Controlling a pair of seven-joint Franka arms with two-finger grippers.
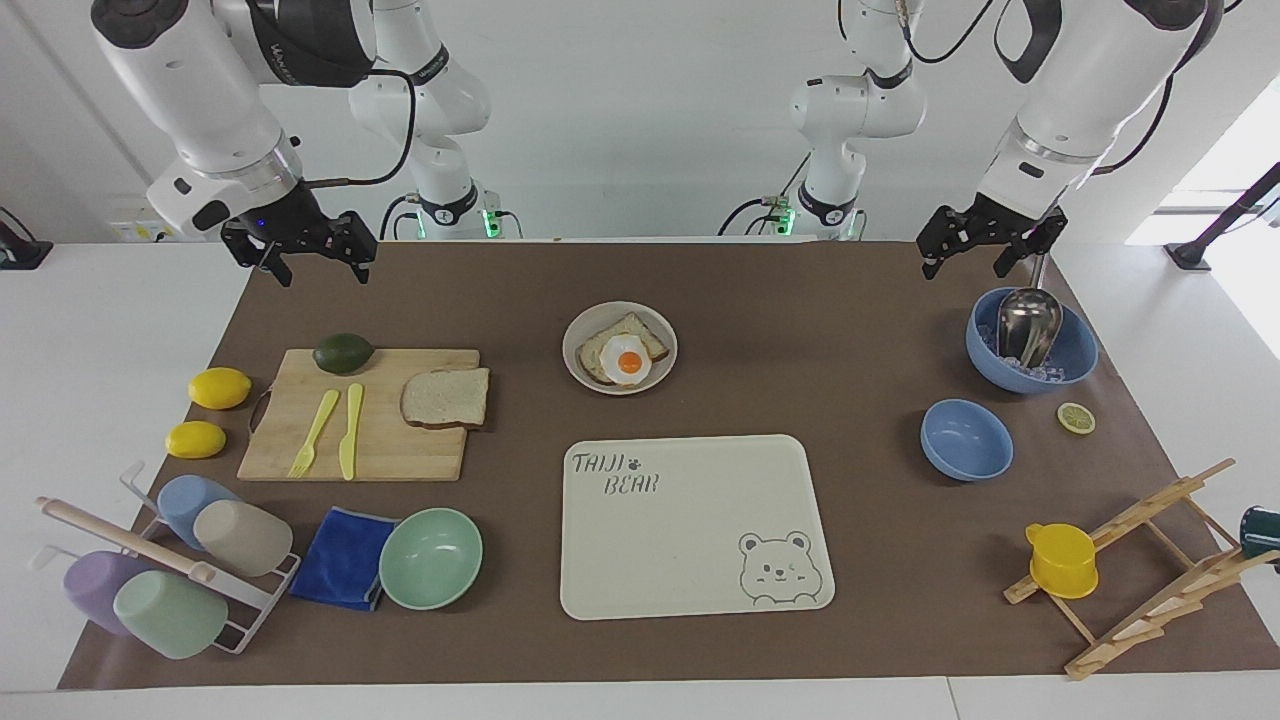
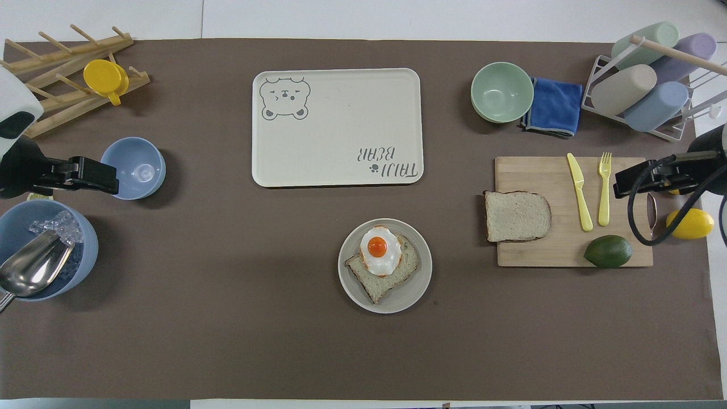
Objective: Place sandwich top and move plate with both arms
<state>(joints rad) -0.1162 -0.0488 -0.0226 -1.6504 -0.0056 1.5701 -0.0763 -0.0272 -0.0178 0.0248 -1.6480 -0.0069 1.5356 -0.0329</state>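
The sandwich top [image 1: 446, 397], a speckled bread slice with a brown crust, lies on the wooden cutting board [image 1: 400, 450] at the edge toward the plate; it also shows in the overhead view [image 2: 517, 216]. The round cream plate [image 1: 572, 345] sits mid-table and holds toast with a fried egg [image 1: 628, 360]; it also shows in the overhead view [image 2: 417, 289]. My right gripper [image 1: 320, 272] hangs open and empty, raised over the mat beside the cutting board [image 2: 625, 183]. My left gripper [image 1: 965, 264] hangs open and empty, raised by the blue ice bowl [image 2: 108, 177].
The "Taiji Bear" tray [image 1: 690, 560] lies farther from the robots than the plate. An avocado [image 1: 343, 352], yellow knife and fork share the board. A mint bowl [image 1: 430, 558], a blue cloth, a cup rack, lemons, blue bowls [image 1: 966, 438] and a wooden rack stand around.
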